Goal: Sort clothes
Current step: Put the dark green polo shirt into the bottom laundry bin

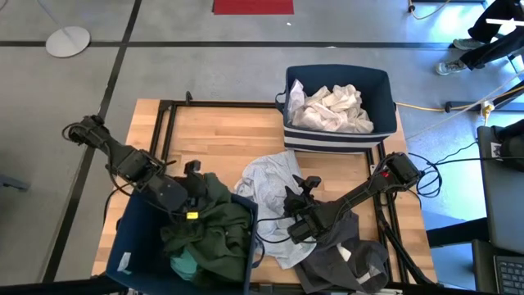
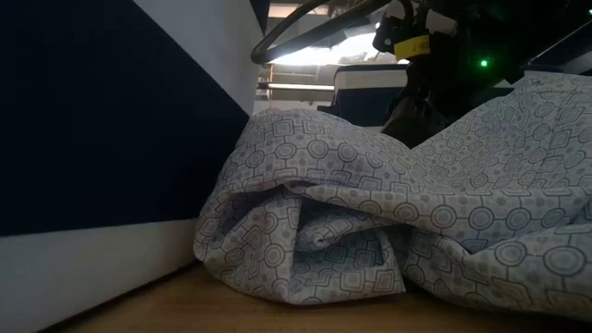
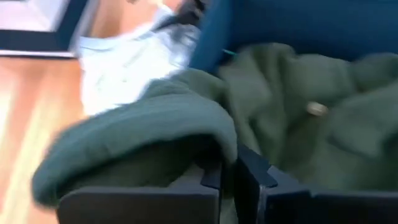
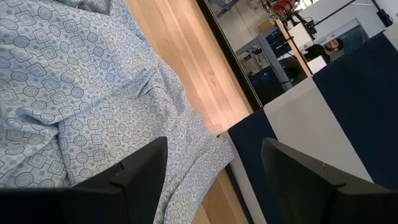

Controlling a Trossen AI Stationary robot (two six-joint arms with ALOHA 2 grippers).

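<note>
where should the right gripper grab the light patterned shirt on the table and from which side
Best guess: grip the bunched fold of the light patterned shirt at its edge near the right gripper, coming straight down from above. The shirt lies crumpled on the table, and the low view shows raised rolled folds that two fingers could pinch. The open gripper already hangs over it.

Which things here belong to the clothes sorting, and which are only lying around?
Part of the job:
- dark olive green garment, held by left gripper
- patterned light garment, under open right gripper
- white clothes
- dark grey garment

Not sorted:
- navy bins
- floor cables
</note>
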